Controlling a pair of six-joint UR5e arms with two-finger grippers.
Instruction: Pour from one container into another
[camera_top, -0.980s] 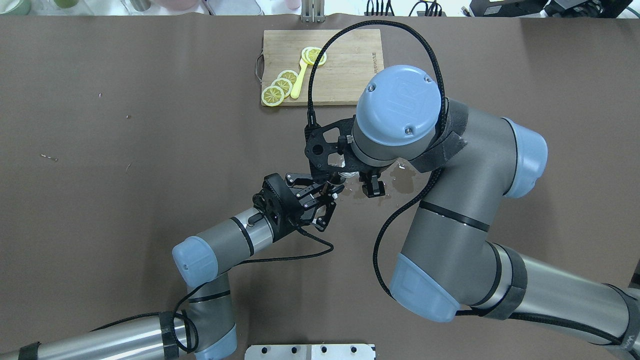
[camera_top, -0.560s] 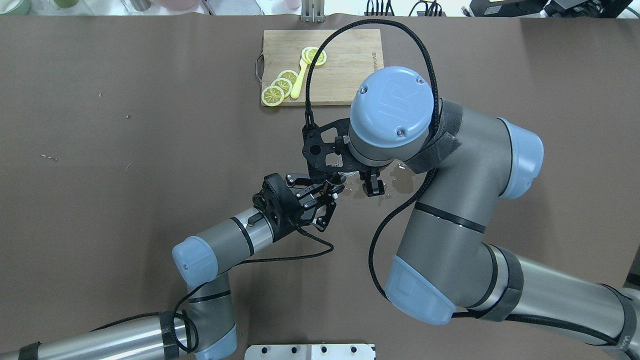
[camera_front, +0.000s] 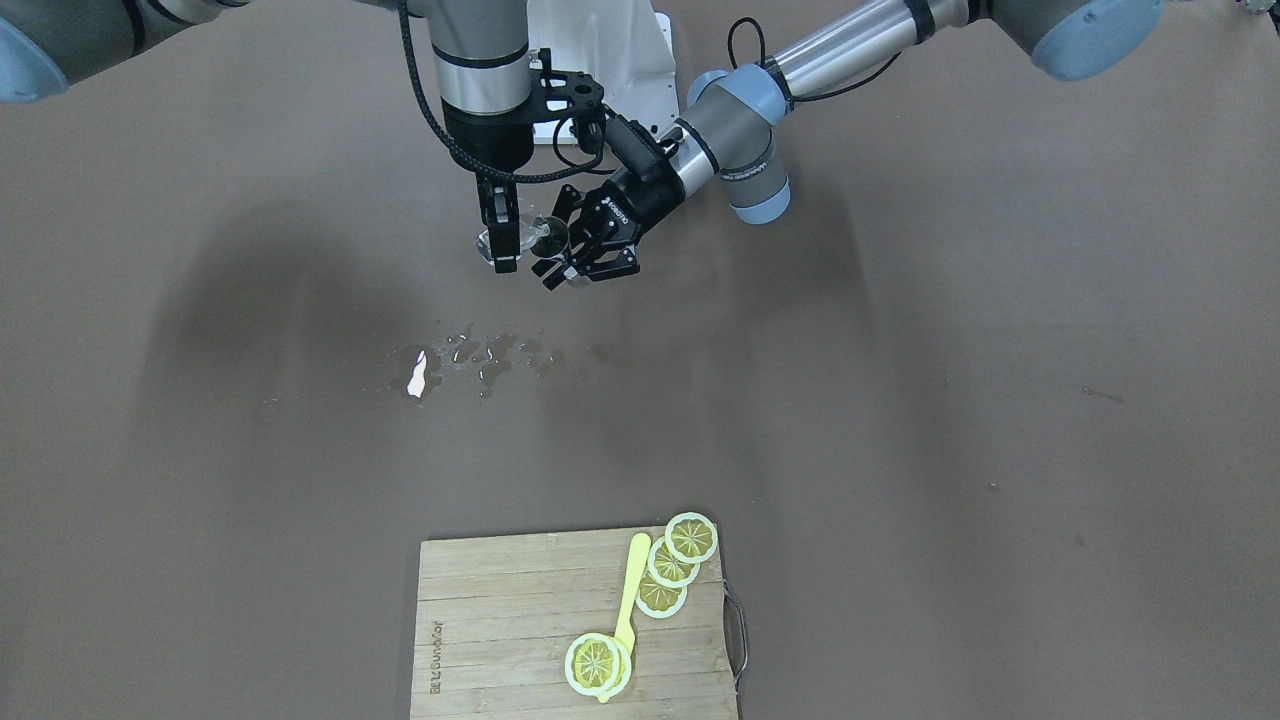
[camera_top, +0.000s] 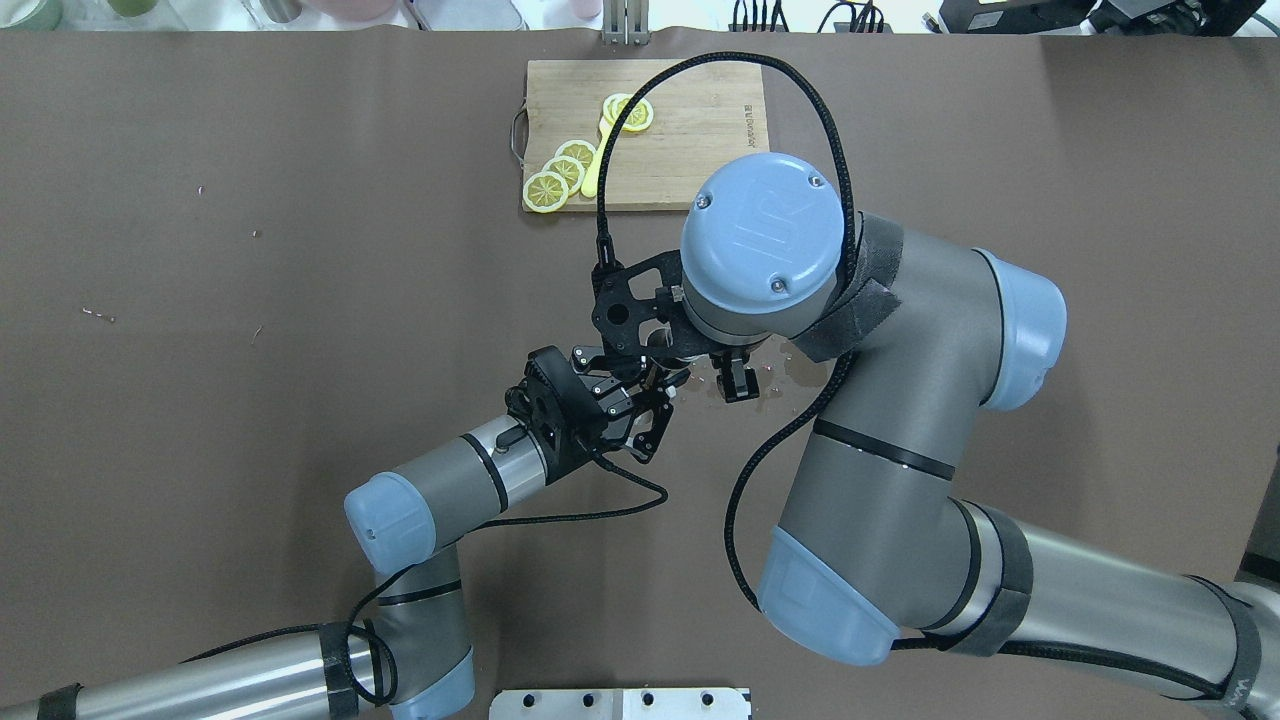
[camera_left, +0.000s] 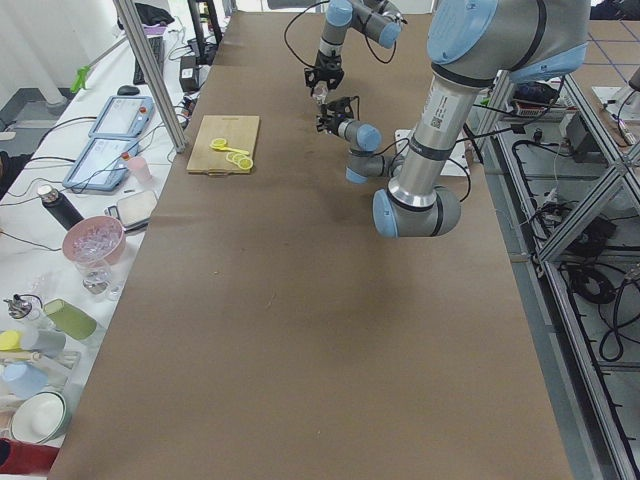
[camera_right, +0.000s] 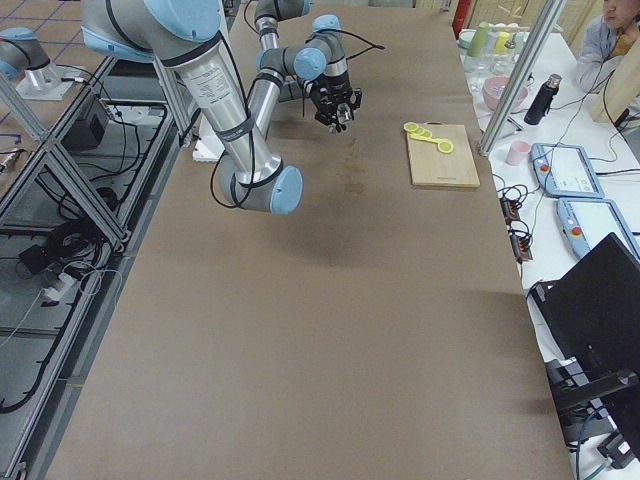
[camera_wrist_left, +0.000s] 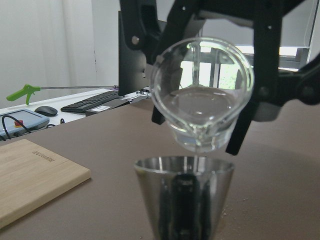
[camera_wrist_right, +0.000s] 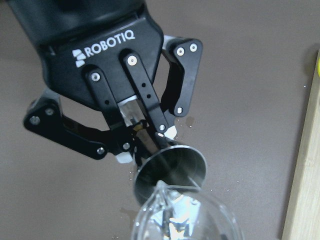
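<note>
Clear glass beaker (camera_wrist_left: 202, 95) tilted, spout over steel cup (camera_wrist_left: 184, 195)

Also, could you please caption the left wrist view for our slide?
Right pincer tilts the glass beaker, spout down, over the steel cup.

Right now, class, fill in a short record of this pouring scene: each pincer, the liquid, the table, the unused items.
Left pincer: shut on metal cup, gripped below its cone
Right pincer: shut on glass beaker, tipped, spout over the cup's mouth
Contents: clear liquid in the beaker
Table: wet spill on the brown cover
Unused: cutting board with lemon slices and yellow spoon
</note>
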